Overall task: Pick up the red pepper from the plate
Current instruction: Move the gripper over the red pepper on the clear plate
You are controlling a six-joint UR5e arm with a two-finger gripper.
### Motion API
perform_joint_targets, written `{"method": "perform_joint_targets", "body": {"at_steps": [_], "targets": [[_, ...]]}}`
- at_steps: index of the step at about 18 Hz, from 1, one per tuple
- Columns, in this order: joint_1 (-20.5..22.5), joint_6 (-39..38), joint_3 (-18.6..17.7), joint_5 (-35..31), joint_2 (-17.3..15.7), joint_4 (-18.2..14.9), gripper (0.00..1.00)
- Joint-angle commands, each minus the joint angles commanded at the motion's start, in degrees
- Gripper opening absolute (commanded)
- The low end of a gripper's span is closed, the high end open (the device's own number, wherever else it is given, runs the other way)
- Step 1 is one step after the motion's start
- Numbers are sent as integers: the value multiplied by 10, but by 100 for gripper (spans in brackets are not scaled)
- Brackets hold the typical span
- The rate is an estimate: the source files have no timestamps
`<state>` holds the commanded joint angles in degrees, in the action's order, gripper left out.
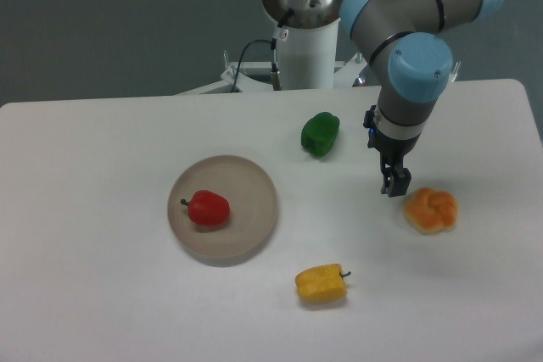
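The red pepper [209, 208] lies on the round beige-grey plate [250, 218], left of the plate's centre, with its dark stem pointing left. My gripper [394, 186] hangs well to the right of the plate, pointing down just above the table, beside an orange item. Its fingers look close together and nothing is between them. It is far from the red pepper.
A green pepper [321, 134] lies behind and right of the plate. A yellow pepper [321, 284] lies in front of the plate to the right. An orange bumpy item [431, 209] sits just right of the gripper. The robot base [301, 48] stands at the table's back edge.
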<state>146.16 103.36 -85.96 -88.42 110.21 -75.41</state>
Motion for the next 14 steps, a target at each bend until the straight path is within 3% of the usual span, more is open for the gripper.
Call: {"method": "perform_joint_targets", "body": {"at_steps": [7,9,11,14], "targets": [[-23,-26,0,5,7,-1,100],[-28,-47,-3,41,10,0,100],[-51,-103,-10,88,6,11,100],[-109,-149,-11,94,8,36,100]]}}
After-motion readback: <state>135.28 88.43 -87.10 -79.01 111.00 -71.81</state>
